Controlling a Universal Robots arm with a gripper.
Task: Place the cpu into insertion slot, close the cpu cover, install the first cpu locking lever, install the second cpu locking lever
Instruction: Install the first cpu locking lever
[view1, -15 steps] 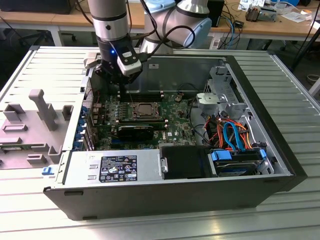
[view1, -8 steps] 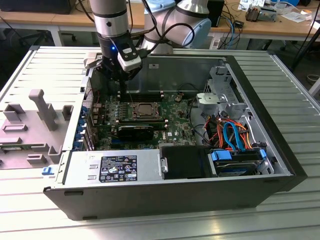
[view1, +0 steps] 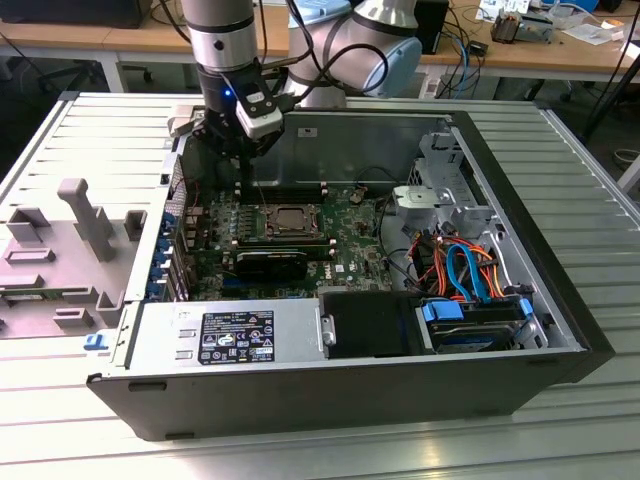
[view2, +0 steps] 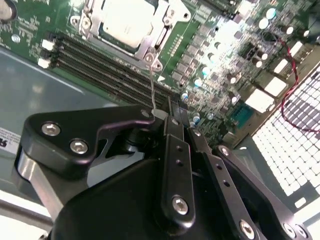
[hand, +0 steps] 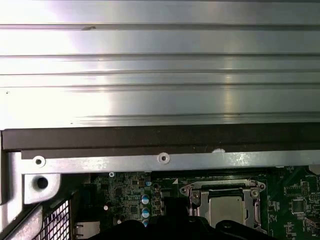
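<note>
A: So, how far along is the work?

B: Fairly far, by the look of it. The cpu (view2: 122, 20) lies flat in the insertion slot (view1: 290, 222) on the green board, and the cpu cover (view2: 150, 42) is down over it, framing the silver top. That much I judge done.

A: And the locking levers?

B: One thin wire lever (view2: 152, 85) stands up from the corner of the cover and runs to the tip of the gripper (view2: 167, 116). It is not yet latched down. The other lever I cannot make out.

A: What is the claw doing?

B: Its fingers are pressed together, pinching the free end of that wire. In the exterior view the gripper (view1: 243, 160) hangs just beside the socket, inside the open computer case (view1: 560, 300).
</note>
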